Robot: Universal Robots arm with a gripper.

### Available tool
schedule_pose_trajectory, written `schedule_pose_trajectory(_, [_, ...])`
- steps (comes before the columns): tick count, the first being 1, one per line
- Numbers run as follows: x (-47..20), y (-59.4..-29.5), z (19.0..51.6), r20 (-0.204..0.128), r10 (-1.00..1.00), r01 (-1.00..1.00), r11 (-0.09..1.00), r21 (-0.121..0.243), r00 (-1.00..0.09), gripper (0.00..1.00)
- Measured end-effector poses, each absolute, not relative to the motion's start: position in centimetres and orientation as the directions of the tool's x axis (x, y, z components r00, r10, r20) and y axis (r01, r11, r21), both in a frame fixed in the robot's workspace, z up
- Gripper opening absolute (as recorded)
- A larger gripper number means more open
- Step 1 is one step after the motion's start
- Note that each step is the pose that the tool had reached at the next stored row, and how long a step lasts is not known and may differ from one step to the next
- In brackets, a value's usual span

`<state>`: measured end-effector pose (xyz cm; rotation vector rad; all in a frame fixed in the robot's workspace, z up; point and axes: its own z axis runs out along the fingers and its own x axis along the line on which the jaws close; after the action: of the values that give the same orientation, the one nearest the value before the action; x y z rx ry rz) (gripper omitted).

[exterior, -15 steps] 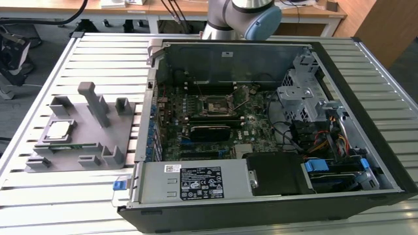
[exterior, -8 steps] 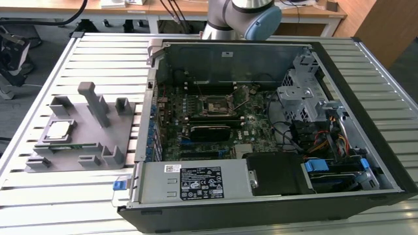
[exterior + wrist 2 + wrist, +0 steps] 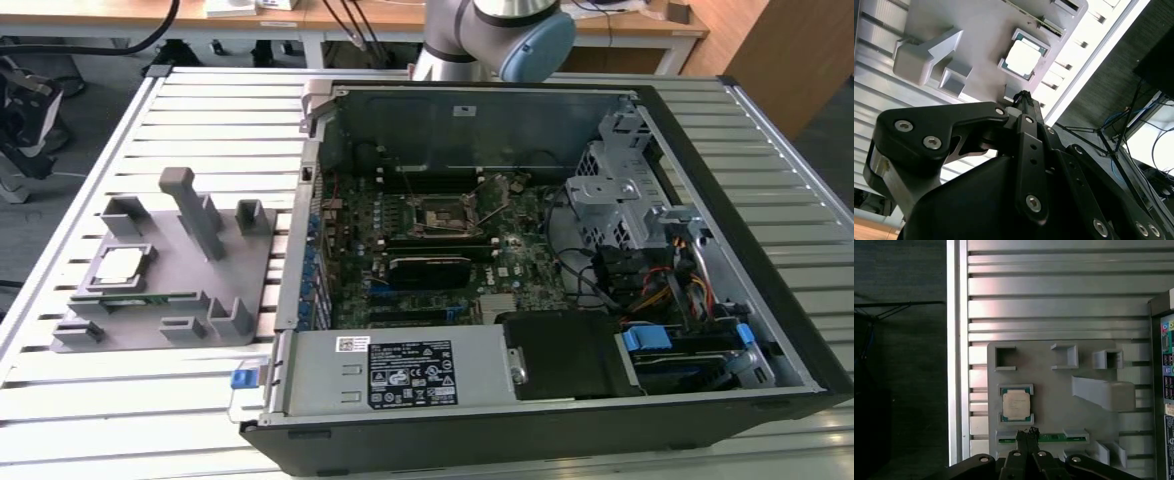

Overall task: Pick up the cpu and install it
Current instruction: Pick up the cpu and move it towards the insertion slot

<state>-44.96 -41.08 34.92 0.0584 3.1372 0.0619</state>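
Exterior view, plate: a grey holder plate (image 3: 200, 300) lies on the slatted surface (image 3: 200, 100), just beside the open computer case (image 3: 561, 250), on the exterior view's left of it.
Exterior view, cpu: the cpu (image 3: 123, 265) sits flat in a square recess of the plate, on the plate's side away from the case, not yet lifted.
Exterior view, arm: the arm (image 3: 494, 30) rises behind the case, well apart from the plate.
Second wrist view, end effector: the end effector (image 3: 1024, 95) has its two fingers pressed together with nothing between them.
Second wrist view, relation: the cpu (image 3: 1023, 56) lies straight ahead of the fingertips, in its recess on the plate (image 3: 979, 30).
First wrist view, end effector: the end effector (image 3: 1027, 432) overlaps in this view the plate's edge slot that holds a green memory stick (image 3: 1054, 438); it is high up, not over that slot.
First wrist view, relation: the cpu (image 3: 1016, 405) is just beyond that slot, further in on the plate (image 3: 1054, 400), and slightly off the fingertip line toward the plate's side away from the case.
Axis: the chip is square, with no long axis; its edges run parallel to the plate's edges.
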Motion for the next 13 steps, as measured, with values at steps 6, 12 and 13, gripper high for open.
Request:
schedule_pose_trajectory(6, [-45.0, -41.1, 34.1, -0.002, 0.037, 0.037, 0.999, 0.039, -0.999, 0.11])
schedule_pose_trajectory(12, [-45.0, -41.1, 33.4, 0.003, 0.034, 0.034, 0.999, 0.039, -0.999, 0.11])
schedule_pose_trajectory(13, [-45.0, -41.1, 33.2, 0.005, 0.030, 0.030, 0.999, 0.039, -1.000, 0.17])
